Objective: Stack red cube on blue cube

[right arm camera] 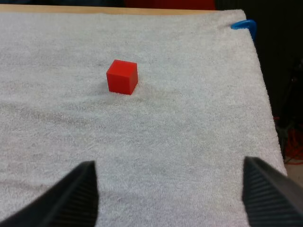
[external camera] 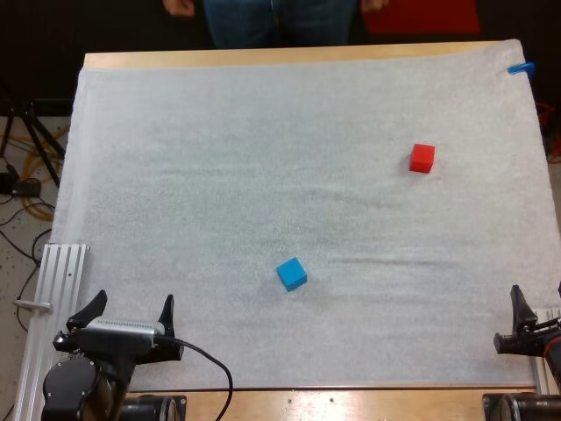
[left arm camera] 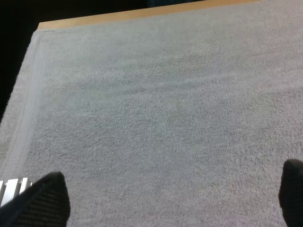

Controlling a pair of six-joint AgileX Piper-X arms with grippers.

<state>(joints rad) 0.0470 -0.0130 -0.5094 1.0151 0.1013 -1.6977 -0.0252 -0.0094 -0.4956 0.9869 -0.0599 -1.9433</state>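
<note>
The red cube (external camera: pixel 422 158) rests on the white mat at the right, toward the far side; the right wrist view has it (right arm camera: pixel 122 76) well ahead of my fingers. A blue cube (external camera: pixel 292 274) lies near the middle of the mat, closer to the front. My left gripper (external camera: pixel 128 310) waits at the front left corner, open, its fingers (left arm camera: pixel 40 201) wide apart over bare mat. At the front right edge my right gripper (external camera: pixel 536 309) is open too, far short of the red cube, with nothing between its fingers (right arm camera: pixel 71 198).
A person's legs (external camera: pixel 276 19) stand beyond the table's far side. A metal rail (external camera: pixel 54 298) runs along the mat's left front edge. The mat (external camera: pixel 263 158) is bare between the cubes and both grippers.
</note>
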